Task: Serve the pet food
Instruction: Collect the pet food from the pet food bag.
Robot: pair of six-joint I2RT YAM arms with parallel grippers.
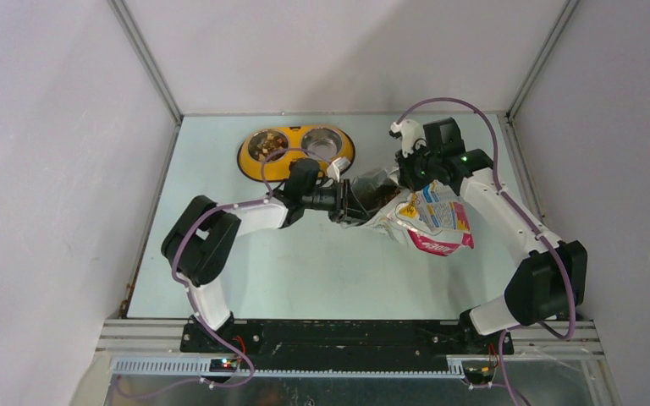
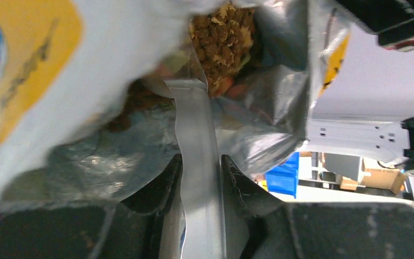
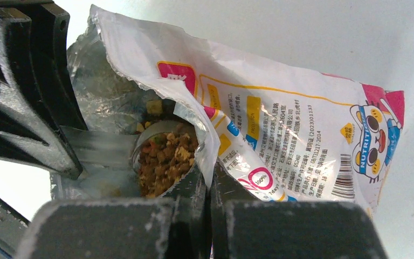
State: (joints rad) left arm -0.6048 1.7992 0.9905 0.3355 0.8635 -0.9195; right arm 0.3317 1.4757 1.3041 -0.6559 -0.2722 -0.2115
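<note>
While the right gripper (image 3: 210,181) pinches the upper lip of the one cat-food bag (image 3: 302,135), its two fingers pressed together on the foil edge, the left gripper (image 2: 200,162) is clamped on the flat handle of the single translucent scoop (image 2: 194,118). The handle runs up between the two dark fingers. The scoop's cup sits inside the mouth of the bag and is heaped with pet food (image 3: 164,156), small brown and tan pieces with a few greenish and reddish ones. More loose pieces show against the silver lining behind the cup.

From above, the bag lies on its side on the pale table (image 1: 305,262), to the right of centre. Its pink bottom points toward the right arm and its open mouth is turned toward the left arm. Both arms meet at that mouth, the left reaching in from the left and the right coming over from the far right side.

One yellow oval feeder (image 1: 245,156) stands at the far edge of the table, just beyond the left gripper. It has two steel bowls. The left bowl (image 1: 264,145) holds a layer of kibble, and the right bowl (image 1: 322,142) shows bare metal.
</note>
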